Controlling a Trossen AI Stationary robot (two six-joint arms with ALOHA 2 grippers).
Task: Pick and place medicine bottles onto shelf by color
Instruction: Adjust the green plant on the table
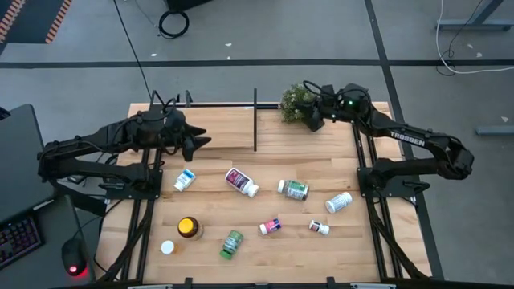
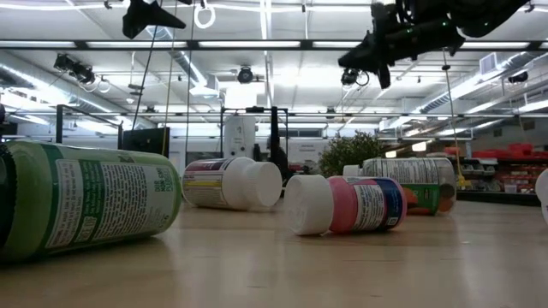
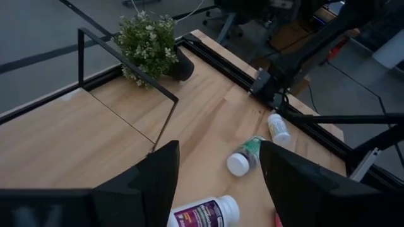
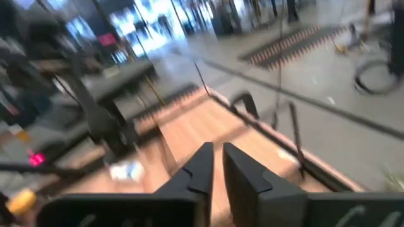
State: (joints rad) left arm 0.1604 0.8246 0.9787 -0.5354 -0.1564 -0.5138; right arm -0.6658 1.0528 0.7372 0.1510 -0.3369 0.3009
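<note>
Wooden shelf (image 1: 221, 128): far side of table, black rods round it, nothing on it yet; sorting by colour not begun.
Bottles: nine lying loose on near half, well apart, likely scattered so each can be picked singly.
Blue-label bottle (image 1: 185, 180): near left, closest to left gripper, probably first pick.
Magenta-label bottle (image 1: 242, 182): centre, on its side, cap toward the near right.
Amber bottle (image 1: 189, 229): near left, upright, beside a small white bottle (image 1: 167, 247).
Green bottle (image 1: 231, 244): near centre, lying flat.
Left gripper (image 1: 195, 141): above shelf's left part, fingers spread, empty, seemingly poised to descend.
Right gripper (image 1: 314, 115): far right, just by plant (image 1: 295, 102), fingers almost together, carrying nothing; likely parked clear.
</note>
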